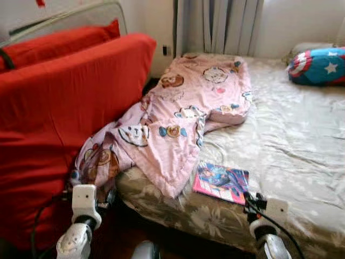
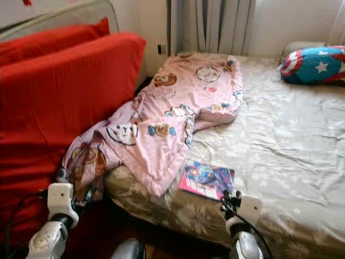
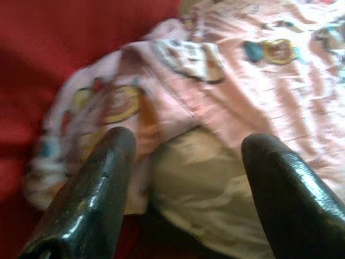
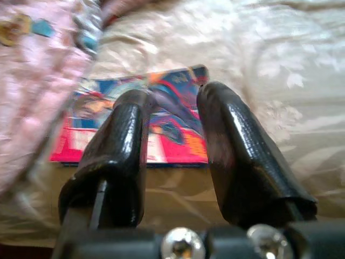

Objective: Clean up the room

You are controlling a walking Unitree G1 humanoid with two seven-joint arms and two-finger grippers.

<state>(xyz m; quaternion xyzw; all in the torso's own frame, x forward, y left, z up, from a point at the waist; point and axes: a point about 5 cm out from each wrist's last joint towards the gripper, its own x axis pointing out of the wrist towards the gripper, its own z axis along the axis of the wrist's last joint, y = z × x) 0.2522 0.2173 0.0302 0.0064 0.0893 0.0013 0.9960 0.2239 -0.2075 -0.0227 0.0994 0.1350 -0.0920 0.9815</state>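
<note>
I'm lining my right tool (image 4: 170,116), slightly parted and empty, on the book (image 1: 221,182) at the bed's (image 1: 302,156) near edge, left tool (image 3: 186,162) wide open, empty; next I reach and pinch.

A: Left arm? 
B: Lower left of frame, wrist raised; left gripper (image 3: 186,178) fingers spread wide.

A: Right? 
B: Lower right; right gripper (image 4: 172,129) fingers narrowly parted, empty.

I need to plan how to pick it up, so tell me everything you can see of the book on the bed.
The book is thin and flat, with a glossy-looking blue, red and pink picture cover, closed. It lies near the bed's front edge on the pale flowered sheet. The pink blanket's corner lies close beside it. The right gripper is aimed at it, fingers slightly apart, not touching.
</note>
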